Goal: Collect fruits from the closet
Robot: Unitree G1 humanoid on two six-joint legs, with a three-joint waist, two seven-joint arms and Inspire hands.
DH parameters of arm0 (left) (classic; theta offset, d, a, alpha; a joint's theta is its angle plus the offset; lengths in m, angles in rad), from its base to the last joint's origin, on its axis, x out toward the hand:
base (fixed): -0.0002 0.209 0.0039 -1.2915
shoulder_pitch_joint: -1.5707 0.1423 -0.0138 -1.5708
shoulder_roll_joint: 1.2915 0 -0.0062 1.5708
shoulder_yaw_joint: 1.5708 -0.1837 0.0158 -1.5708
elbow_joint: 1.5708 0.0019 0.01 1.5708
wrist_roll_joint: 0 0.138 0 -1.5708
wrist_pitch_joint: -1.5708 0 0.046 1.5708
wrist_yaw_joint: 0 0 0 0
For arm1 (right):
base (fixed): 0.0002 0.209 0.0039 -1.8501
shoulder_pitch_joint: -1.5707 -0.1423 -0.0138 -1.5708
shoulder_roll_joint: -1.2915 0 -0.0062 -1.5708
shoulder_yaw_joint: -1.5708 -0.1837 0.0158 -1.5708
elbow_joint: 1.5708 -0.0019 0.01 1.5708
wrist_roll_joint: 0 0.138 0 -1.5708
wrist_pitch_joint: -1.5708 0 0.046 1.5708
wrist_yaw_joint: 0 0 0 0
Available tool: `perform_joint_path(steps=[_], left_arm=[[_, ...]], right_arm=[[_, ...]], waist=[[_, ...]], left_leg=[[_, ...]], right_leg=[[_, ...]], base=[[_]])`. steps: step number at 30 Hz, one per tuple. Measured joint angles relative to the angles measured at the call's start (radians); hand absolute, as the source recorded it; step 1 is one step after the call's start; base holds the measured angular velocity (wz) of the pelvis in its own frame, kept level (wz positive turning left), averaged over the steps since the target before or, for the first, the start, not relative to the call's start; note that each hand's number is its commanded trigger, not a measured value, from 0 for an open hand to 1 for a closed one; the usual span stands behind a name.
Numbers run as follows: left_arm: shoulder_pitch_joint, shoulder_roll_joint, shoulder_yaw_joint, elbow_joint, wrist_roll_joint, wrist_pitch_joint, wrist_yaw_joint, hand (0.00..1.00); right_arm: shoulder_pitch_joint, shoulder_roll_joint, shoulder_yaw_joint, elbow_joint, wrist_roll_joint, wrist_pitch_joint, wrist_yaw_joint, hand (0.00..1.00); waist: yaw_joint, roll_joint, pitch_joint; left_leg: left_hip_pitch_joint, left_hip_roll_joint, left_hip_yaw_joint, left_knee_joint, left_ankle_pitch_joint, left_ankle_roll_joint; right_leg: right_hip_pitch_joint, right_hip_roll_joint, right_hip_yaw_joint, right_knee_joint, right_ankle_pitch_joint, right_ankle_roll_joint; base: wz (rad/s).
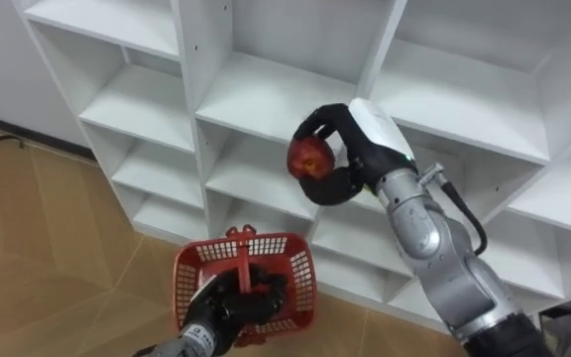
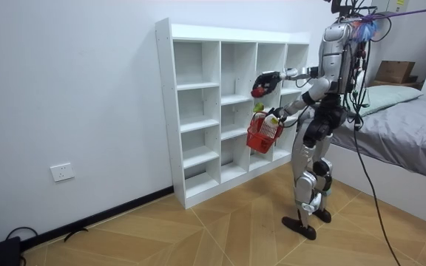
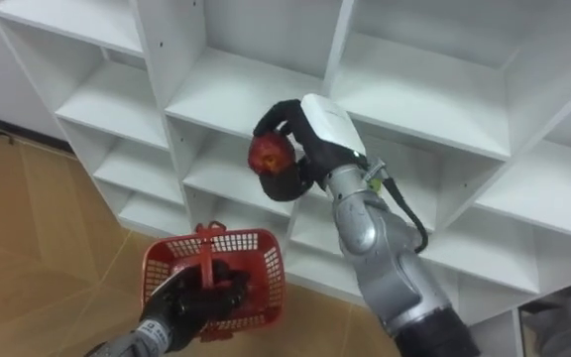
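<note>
Nearest, at the lower centre of the eye views, the left robot hand [image 1: 224, 311] has its dark fingers curled round the upright handle of a red plastic basket [image 1: 300, 273], which hangs above the herringbone wood floor [image 1: 38, 248]. Higher, at mid-frame, the right robot hand [image 1: 353, 144] comes in from the lower right and is closed round a red apple [image 1: 308, 157], held in the air above the basket and in front of the middle compartments. Behind both stands the white closet [image 1: 266, 99], an open grid of shelves against the wall. In the room view the robot stands upright facing it, with a grey bed [image 2: 413, 125] behind it at the frame's right.
</note>
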Motion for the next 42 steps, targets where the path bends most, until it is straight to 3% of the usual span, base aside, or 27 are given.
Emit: perform_joint_path(steps=[5, 10, 22, 30, 42], left_arm=[[-0.002, -0.005, 0.002, -0.015, 0.001, -0.001, 0.000, 1.00], [-0.002, -0.008, -0.002, -0.015, 0.001, -0.002, -0.002, 1.00], [-0.001, -0.002, -0.005, -0.014, -0.001, -0.003, 0.000, 1.00], [-0.001, -0.003, -0.019, -0.004, -0.001, -0.026, 0.000, 1.00], [-0.001, 0.000, -0.073, 0.021, -0.001, -0.042, 0.000, 1.00]], right_arm=[[0.099, 0.016, 0.020, 0.007, 0.009, 0.000, 0.036, 1.00], [0.103, 0.021, 0.022, 0.042, 0.013, -0.001, 0.058, 1.00], [0.120, 0.020, 0.029, 0.114, 0.050, -0.013, 0.095, 1.00], [0.129, 0.022, 0.069, 0.192, 0.049, -0.019, 0.088, 1.00], [0.127, 0.026, 0.101, 0.227, 0.057, -0.042, 0.090, 1.00]], waist=[[-0.002, 0.026, -0.0087], [-0.001, 0.028, -0.0098], [-0.002, 0.017, -0.0026], [-0.001, 0.006, 0.0031], [0.002, -0.003, 0.0054]], left_leg=[[0.002, 0.008, 0.005, 0.000, 0.000, 0.001], [0.004, 0.008, 0.014, 0.002, 0.001, -0.003], [0.005, 0.006, 0.019, -0.008, 0.002, -0.004], [0.003, 0.007, 0.019, -0.009, 0.002, -0.004], [0.000, 0.005, 0.018, -0.008, 0.002, -0.004]], right_leg=[[0.001, 0.001, 0.007, 0.002, 0.000, 0.000], [0.002, 0.006, 0.017, 0.001, 0.003, -0.006], [0.001, 0.007, 0.019, -0.013, 0.002, -0.004], [0.001, 0.005, 0.018, -0.017, 0.002, -0.004], [0.001, 0.006, 0.016, -0.016, 0.002, -0.003]], base=[[-0.04], [-0.05], [0.00], [0.00], [0.00]])
